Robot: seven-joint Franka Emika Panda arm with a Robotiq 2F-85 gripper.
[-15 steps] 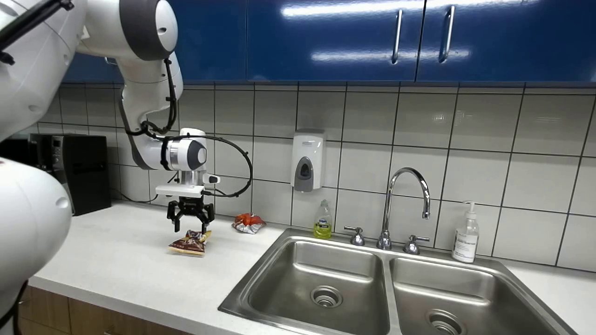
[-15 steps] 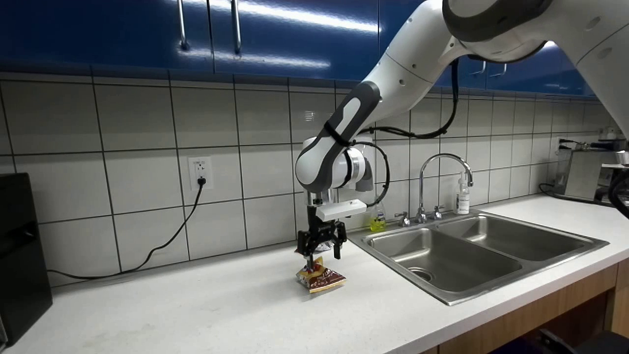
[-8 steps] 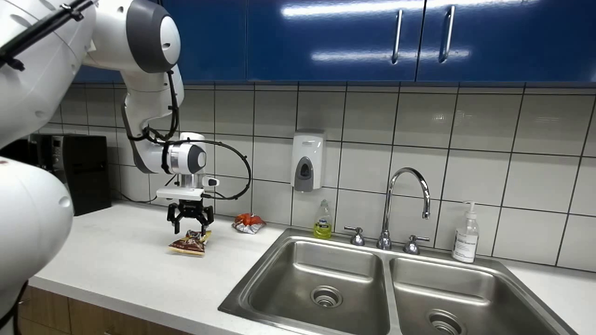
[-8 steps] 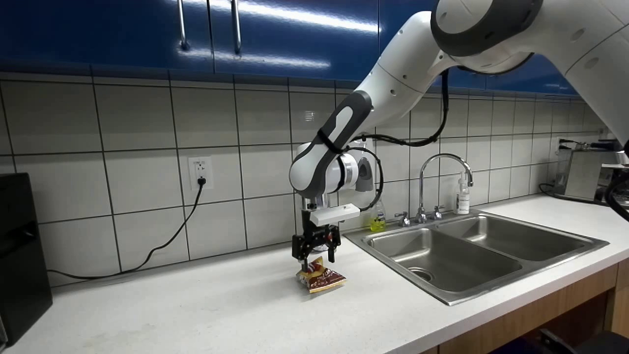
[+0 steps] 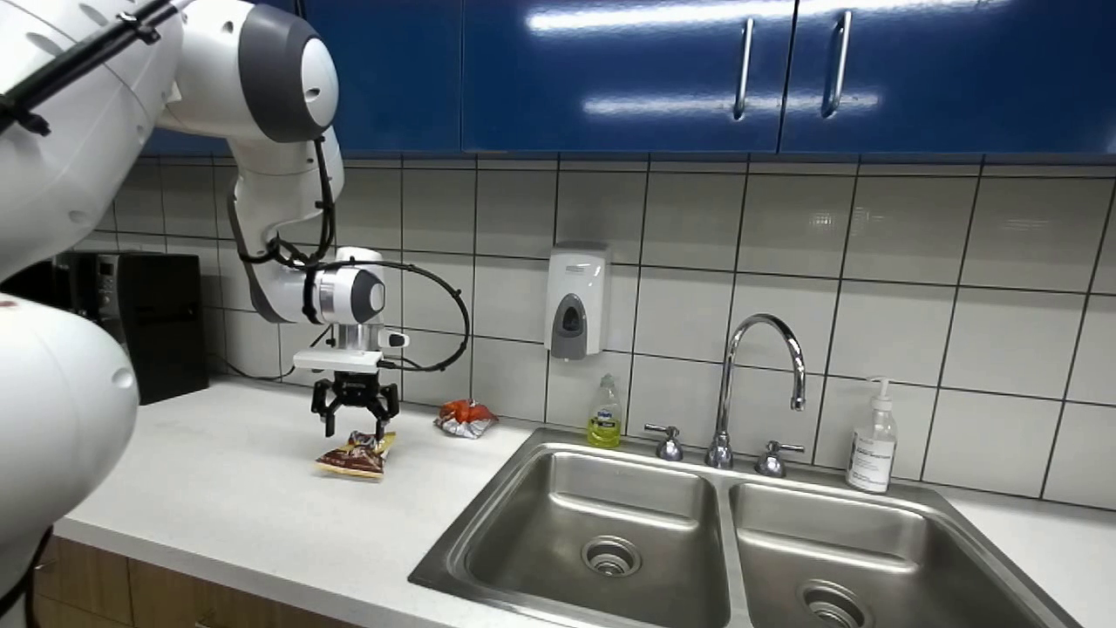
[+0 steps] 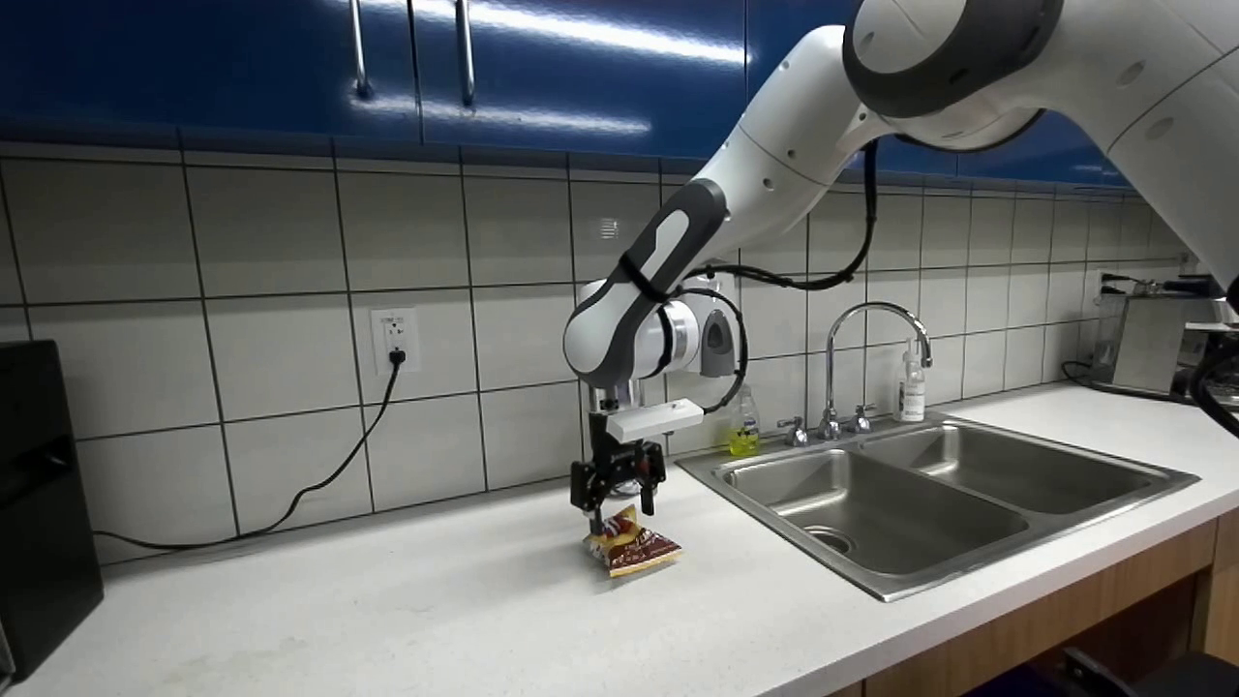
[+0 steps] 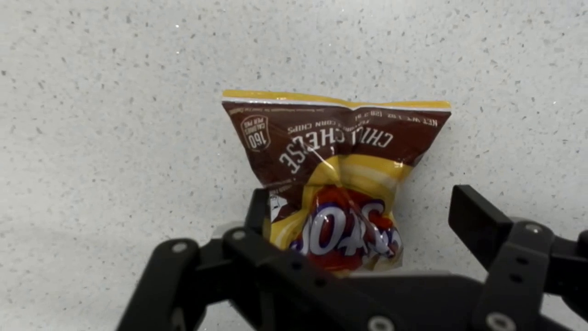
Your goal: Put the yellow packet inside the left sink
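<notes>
The yellow packet (image 5: 353, 460) lies on the counter left of the sink. It is brown, yellow and red, and crinkled. It also shows in an exterior view (image 6: 639, 554) and the wrist view (image 7: 340, 170). My gripper (image 5: 355, 432) is open just above it, pointing down, also seen in an exterior view (image 6: 621, 519). In the wrist view the gripper (image 7: 360, 202) has one finger overlapping the packet's left edge and the other apart from it on the right. The packet's near end is partly hidden behind the gripper. The left sink (image 5: 540, 541) shows its drain and also appears in an exterior view (image 6: 900, 528).
A small red and silver packet (image 5: 466, 418) lies by the wall. A dish soap bottle (image 5: 604, 414), the faucet (image 5: 722, 410) and a pump bottle (image 5: 872, 449) stand behind the basins. The right basin (image 5: 872, 558) adjoins the left. A black appliance (image 6: 44, 513) stands on the counter.
The arm has shifted slightly; in an exterior view the gripper has moved a little to the left, away from the sink. The packet has not moved, and the gripper has stayed open.
</notes>
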